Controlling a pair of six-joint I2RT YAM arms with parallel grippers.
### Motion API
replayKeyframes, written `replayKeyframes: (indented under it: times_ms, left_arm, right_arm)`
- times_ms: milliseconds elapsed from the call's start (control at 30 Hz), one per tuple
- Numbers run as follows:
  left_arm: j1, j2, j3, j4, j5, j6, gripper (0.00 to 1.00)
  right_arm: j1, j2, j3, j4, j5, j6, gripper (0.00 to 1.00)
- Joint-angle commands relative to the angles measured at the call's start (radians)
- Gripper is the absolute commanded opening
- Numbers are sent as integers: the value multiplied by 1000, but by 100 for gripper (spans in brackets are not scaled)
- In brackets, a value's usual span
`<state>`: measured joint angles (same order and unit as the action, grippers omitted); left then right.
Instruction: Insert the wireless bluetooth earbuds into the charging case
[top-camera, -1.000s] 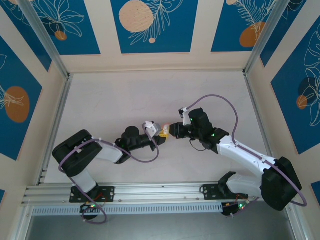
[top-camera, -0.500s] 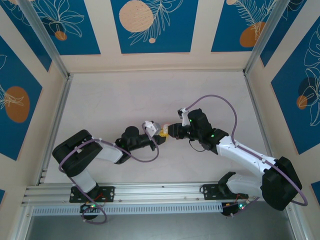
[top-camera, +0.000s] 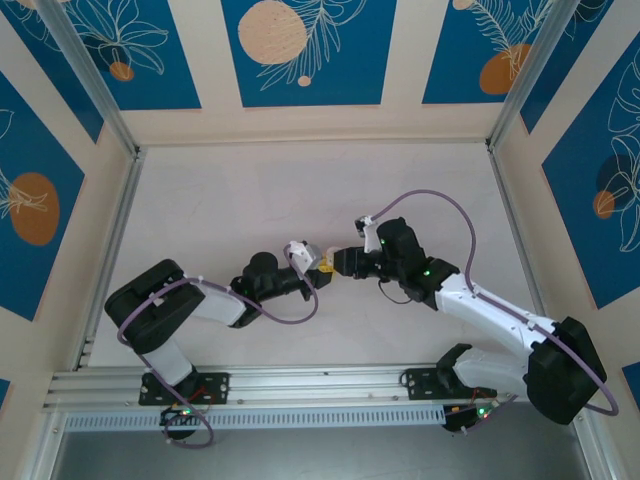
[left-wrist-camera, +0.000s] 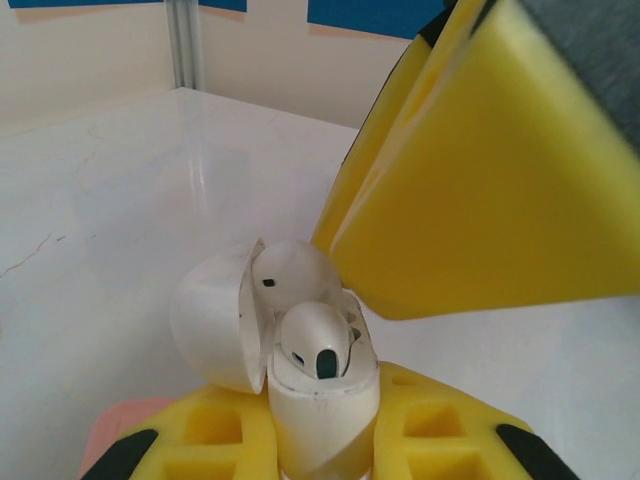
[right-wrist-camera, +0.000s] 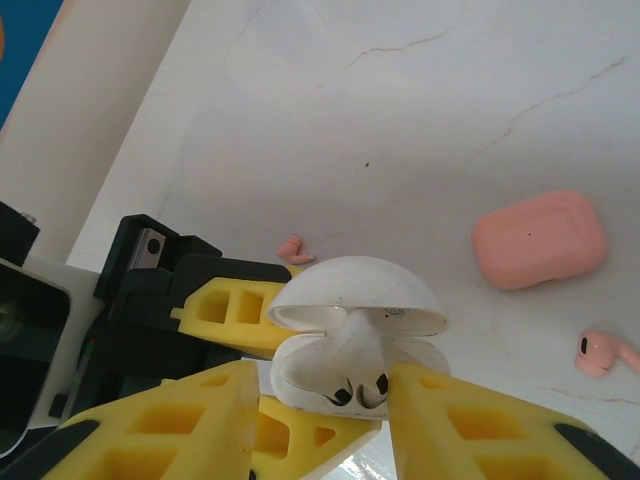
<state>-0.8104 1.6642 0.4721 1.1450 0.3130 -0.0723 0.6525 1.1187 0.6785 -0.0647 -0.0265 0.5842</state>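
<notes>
Your left gripper (left-wrist-camera: 325, 435) pinches an open white case (left-wrist-camera: 322, 395) at mid-table with a white bud (left-wrist-camera: 318, 345) seated in it. Your right gripper (right-wrist-camera: 330, 405) stands spread around it. On the table below, the pink charging case (right-wrist-camera: 540, 238) lies shut, with the pink earbuds (right-wrist-camera: 600, 352) loose on either side.

Black joint housings and white links make up the left arm (top-camera: 190, 305) and right arm (top-camera: 490, 310), each looped by a mauve cable (top-camera: 440, 194). The left end effector (left-wrist-camera: 320, 440) and right end effector (right-wrist-camera: 330, 410) have yellow pocketed fingers (right-wrist-camera: 470, 430).
</notes>
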Motion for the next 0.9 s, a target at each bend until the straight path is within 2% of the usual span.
replayKeyframes:
  times_ms: [0, 367, 633, 867]
  left_arm:
    - [-13, -13, 19, 46, 0, 4, 12]
    - [-13, -23, 10, 64, 17, 17, 12]
    - [-12, -12, -18, 173, 62, 36, 12]
    - [-13, -12, -24, 197, 88, 72, 12]
  right_arm:
    - [-9, -38, 14, -22, -1, 5, 42]
    - [-63, -119, 32, -68, -62, -4, 47]
    - [-209, -141, 119, -201, -303, -27, 44]
    - [-237, -134, 211, -380, -382, -111, 41]
